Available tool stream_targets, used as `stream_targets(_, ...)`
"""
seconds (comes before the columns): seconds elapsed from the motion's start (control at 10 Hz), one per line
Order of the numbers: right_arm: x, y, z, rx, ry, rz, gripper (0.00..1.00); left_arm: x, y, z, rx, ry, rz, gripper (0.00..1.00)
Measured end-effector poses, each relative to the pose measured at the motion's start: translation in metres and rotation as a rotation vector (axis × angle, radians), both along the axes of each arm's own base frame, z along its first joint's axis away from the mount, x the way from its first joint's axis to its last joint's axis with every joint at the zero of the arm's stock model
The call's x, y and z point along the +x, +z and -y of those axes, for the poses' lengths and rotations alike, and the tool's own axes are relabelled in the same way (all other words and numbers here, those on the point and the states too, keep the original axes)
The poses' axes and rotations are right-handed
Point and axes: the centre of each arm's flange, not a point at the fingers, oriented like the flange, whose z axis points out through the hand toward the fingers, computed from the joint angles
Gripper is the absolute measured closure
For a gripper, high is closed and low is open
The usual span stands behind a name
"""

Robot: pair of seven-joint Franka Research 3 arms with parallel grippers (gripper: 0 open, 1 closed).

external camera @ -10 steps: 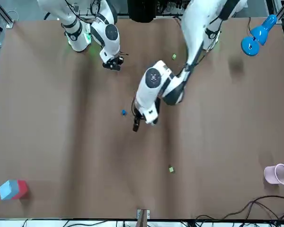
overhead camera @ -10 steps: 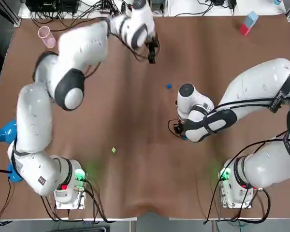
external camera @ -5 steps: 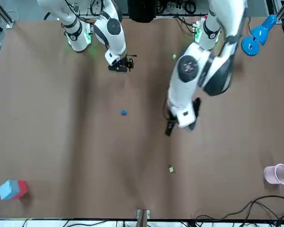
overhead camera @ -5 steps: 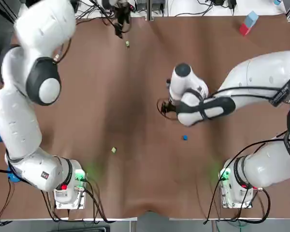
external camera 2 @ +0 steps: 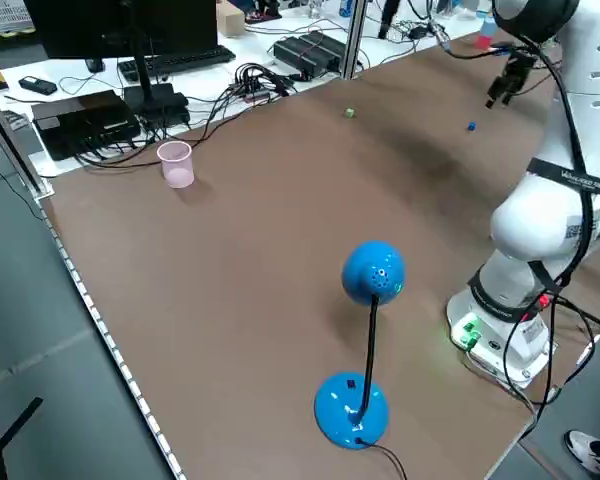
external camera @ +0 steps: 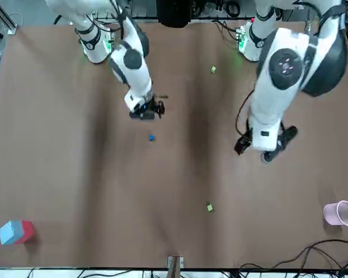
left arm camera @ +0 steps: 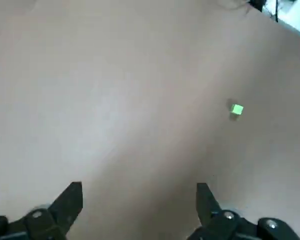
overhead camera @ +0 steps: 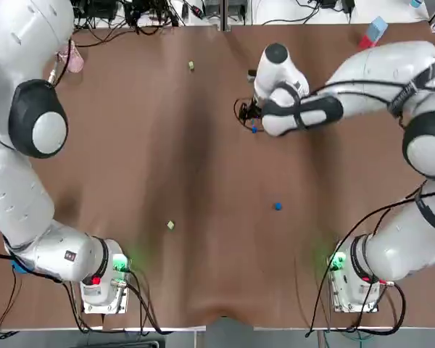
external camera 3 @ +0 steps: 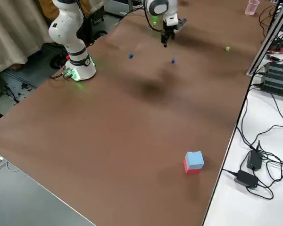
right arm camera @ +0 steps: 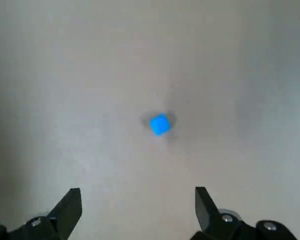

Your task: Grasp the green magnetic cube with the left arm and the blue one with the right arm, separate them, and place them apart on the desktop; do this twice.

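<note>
Blue cube [right arm camera: 160, 124], small and bright, flat on the brown desktop [overhead camera: 203, 167] beneath the spread, empty right gripper [right arm camera: 137, 192].
Well apart, nearer the robot, a second blue cube [overhead camera: 278, 206]; green cube [left arm camera: 236, 109] beyond the parted, empty left gripper [left arm camera: 140, 186]; second green cube [overhead camera: 170, 225] toward the robot's left. Pink cup [external camera: 340, 213] and red-and-blue block [external camera: 14, 231] at far corners.

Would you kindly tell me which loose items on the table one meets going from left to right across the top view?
pink cup → near green cube → far green cube → far blue cube → near blue cube → blue-and-red block
</note>
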Motion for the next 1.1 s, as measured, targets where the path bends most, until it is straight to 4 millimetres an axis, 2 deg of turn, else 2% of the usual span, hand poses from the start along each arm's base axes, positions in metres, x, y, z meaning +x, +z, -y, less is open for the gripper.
stream_targets(0.1, 0.012, -0.013, 0.001, 0.002, 0.006, -0.015, 0.00, 0.003, 0.010, -0.016, -0.008, -0.134, -0.008, 0.00)
stream_targets(0.2, 0.016, -0.026, -0.003, 0.002, 0.010, -0.033, 0.00, 0.001, 0.025, -0.030, -0.011, -0.280, -0.013, 0.00)
stream_targets(0.4, 0.014, -0.048, -0.008, -0.010, 0.018, -0.062, 0.06, -0.019, 0.055, -0.049, -0.020, -0.497, -0.035, 0.00)
stream_targets(0.5, 0.016, -0.055, -0.004, -0.024, 0.017, -0.063, 0.07, -0.029, 0.063, -0.058, -0.021, -0.538, -0.039, 0.00)
stream_targets(0.6, 0.021, -0.058, 0.004, -0.044, 0.020, -0.051, 0.11, -0.036, 0.068, -0.070, -0.019, -0.546, -0.042, 0.00)
stream_targets(0.8, 0.032, -0.067, 0.019, -0.077, 0.020, -0.037, 0.16, -0.041, 0.063, -0.101, -0.025, -0.540, -0.041, 0.00)
stream_targets(0.9, 0.031, -0.073, 0.018, -0.082, 0.025, -0.040, 0.18, -0.038, 0.060, -0.113, -0.029, -0.540, -0.033, 0.00)
stream_targets(1.1, 0.024, -0.084, 0.005, -0.081, 0.050, -0.046, 0.24, -0.035, 0.054, -0.118, -0.026, -0.537, -0.028, 0.00)
